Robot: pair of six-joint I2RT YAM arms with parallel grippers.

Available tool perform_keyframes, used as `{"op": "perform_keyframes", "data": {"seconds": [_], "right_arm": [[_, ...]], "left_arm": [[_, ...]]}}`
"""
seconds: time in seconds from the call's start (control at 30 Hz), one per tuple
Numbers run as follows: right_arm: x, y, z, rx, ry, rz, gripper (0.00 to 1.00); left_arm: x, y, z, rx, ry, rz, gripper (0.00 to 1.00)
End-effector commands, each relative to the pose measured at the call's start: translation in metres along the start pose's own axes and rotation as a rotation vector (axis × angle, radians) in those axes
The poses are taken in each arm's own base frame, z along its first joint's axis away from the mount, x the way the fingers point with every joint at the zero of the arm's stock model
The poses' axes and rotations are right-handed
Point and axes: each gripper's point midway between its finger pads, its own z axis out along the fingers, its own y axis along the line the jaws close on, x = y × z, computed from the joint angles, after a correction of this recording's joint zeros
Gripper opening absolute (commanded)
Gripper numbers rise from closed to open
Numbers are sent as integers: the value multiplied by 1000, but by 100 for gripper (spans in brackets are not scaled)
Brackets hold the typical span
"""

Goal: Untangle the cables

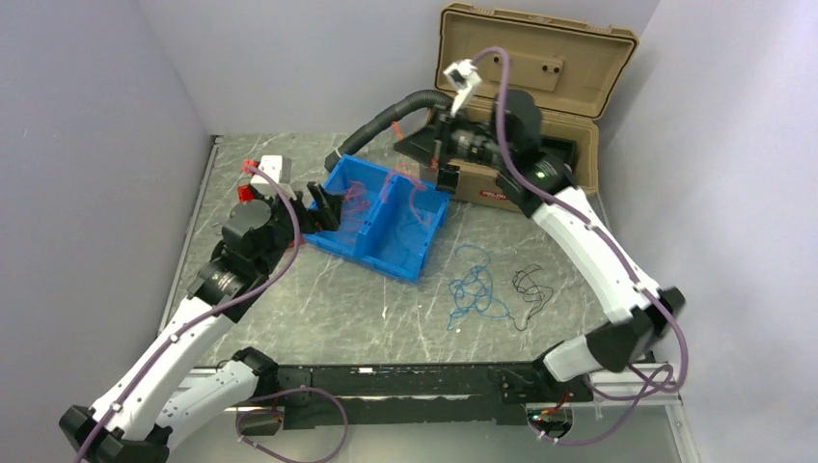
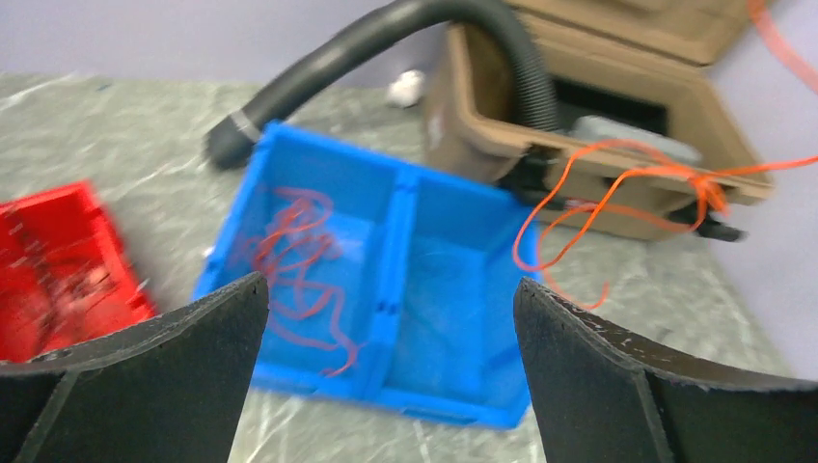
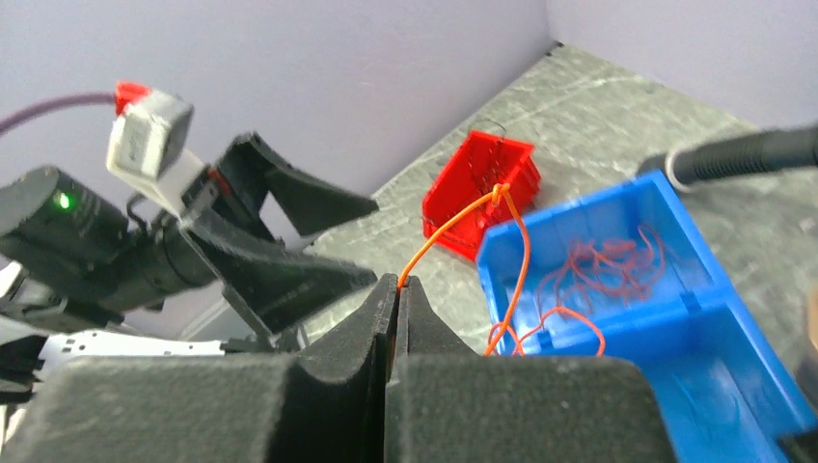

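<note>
Right hand (image 3: 397, 283): fingers pressed together, pinching one orange cable (image 3: 429, 239) at the very tips, nothing else in the grip. Left hand (image 2: 391, 283): fingers spread wide, holding nothing. The held cable runs out from the pinch to a small knot (image 3: 500, 190), then drops back toward the blue bin (image 3: 579, 207), so its long axis slants from the right hand down to the bin. In the left wrist view the knot and its loose loops hang in the air ahead and to the right of the left hand, in front of the tan case (image 2: 463, 116). They sit off the line between the left fingers, so that hand isn't lined up on them. The left hand is the free one and close to the hanging part. My guess is it needs to swing right and rise to catch a strand below the knot, then the two hands pull apart. Red cables (image 2: 299, 251) are piled in the bin compartment nearer the left hand. Blue cables (image 1: 473, 289) and a black cable (image 1: 529, 289) lie loose on the counter (image 1: 338, 309), beside each other, apart from both hands. The left arm is raised, its hand above the bin's left rim pointing across it. The right arm stretches forward, wrist turned left over the bin's far end beside the case.
</note>
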Motion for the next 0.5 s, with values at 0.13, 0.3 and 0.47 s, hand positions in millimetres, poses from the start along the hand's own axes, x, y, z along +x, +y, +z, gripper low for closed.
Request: {"op": "perform_keyframes", "data": {"seconds": [0.13,0.3,0.47], "right_arm": [[-21,2,99,-65,-28,-81,0],[-15,-25,150,-71,-69,-41,0],[24,-87,188,60,-48,-14,0]], "left_arm": [[-2,64,-54,-310,39,50,100],[-13,82,-83,-386,15,111,99],[-12,86,-91,-400,50,158,99]]}}
